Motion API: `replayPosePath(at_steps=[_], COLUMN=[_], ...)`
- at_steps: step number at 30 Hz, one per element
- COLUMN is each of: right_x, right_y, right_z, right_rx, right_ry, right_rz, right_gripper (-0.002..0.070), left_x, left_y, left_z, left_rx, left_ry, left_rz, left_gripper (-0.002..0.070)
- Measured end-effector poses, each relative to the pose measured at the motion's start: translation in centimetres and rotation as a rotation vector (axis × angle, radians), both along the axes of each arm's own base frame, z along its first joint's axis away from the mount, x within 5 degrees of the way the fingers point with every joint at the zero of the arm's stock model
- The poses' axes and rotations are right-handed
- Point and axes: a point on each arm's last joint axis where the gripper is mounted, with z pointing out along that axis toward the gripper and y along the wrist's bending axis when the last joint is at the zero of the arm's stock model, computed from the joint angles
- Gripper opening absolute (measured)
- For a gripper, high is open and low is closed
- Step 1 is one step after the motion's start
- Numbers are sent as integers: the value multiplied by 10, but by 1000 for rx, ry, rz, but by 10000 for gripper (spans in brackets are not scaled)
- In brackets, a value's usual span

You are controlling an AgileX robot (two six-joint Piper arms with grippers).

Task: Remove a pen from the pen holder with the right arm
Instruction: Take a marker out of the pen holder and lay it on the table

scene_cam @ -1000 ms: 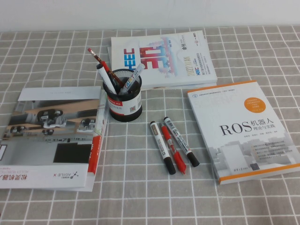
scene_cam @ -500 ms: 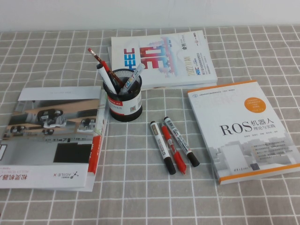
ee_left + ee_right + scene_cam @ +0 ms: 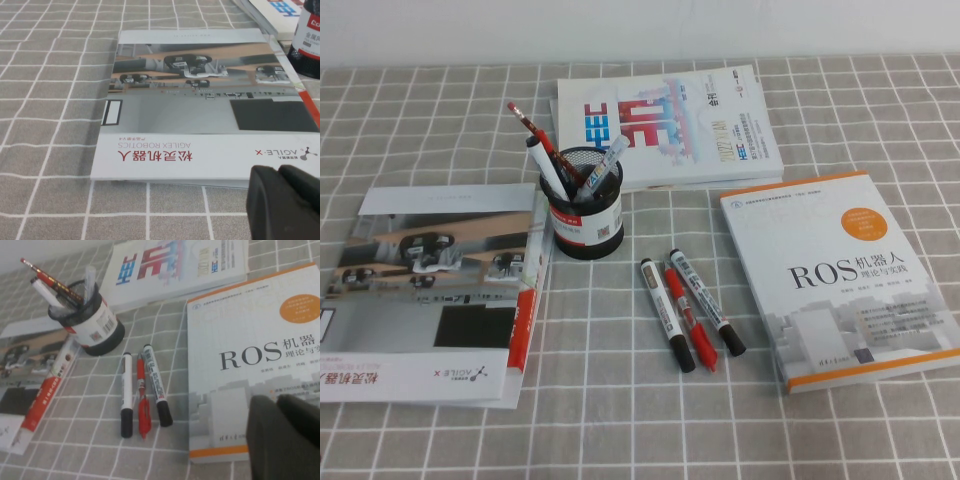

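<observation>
- The worktop, under a grey checked cloth, is carrying everything. The high view is showing all of it but neither hand.
- The ROS book is lying just ahead of the right hand, whose fingers are pressing together on nothing. Only the right wrist view is showing this.
- The brochure is lying just ahead of the left hand, which is sitting closed and empty, well apart from the job. Only its own wrist view is showing it.
- The pen holder, a black mesh cup, is standing well ahead of the right hand and off to its left, beyond three loose markers. It is looking light, so a sideways tug is risking tipping or dragging it.
- The white marker and the red pencil are leaning out over the rim on the side farther from the right hand. Both are looking light, stiff and smooth-barrelled, so probably slippery. The bare shaft just above the rim is looking like the best place to pinch, drawing along the lean.
</observation>
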Motion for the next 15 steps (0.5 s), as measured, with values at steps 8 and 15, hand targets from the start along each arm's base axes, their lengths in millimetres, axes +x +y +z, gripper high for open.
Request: replayPosePath(at_steps=[8, 15], right_x=[39, 65], right_y=[6, 10], right_z=[3, 0], right_rx=[-81, -104], right_ry=[136, 207], right_rz=[106, 148], right_gripper=[-12, -12], left_x=[0, 0], left_y=[0, 0], left_z=[0, 0], left_rx=[0, 0], left_ry=[0, 0], left_rz=[0, 0], left_gripper=[-3, -3])
